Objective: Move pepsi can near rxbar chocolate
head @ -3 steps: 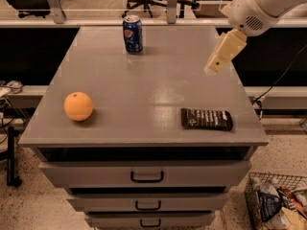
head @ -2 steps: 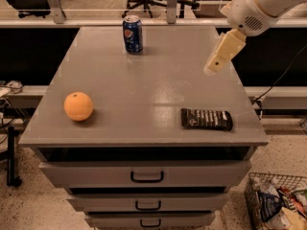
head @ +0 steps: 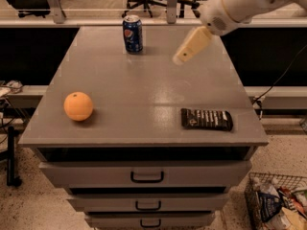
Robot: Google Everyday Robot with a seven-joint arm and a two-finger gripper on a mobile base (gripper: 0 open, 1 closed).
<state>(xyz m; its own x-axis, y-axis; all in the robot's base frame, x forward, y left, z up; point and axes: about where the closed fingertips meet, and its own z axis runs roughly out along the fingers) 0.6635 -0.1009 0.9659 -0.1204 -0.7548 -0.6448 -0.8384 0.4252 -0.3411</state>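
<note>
The pepsi can stands upright at the far edge of the grey cabinet top, left of centre. The rxbar chocolate lies flat in its black wrapper near the front right corner. My gripper hangs above the far right part of the top, to the right of the can and apart from it, with nothing in it. The white arm comes in from the upper right.
An orange sits at the front left of the top. The cabinet has several drawers below. A wire basket with packets stands on the floor at the lower right. Office chairs stand behind the far rail.
My gripper has moved left, toward the can's side of the top. The can, bar and orange have not moved.
</note>
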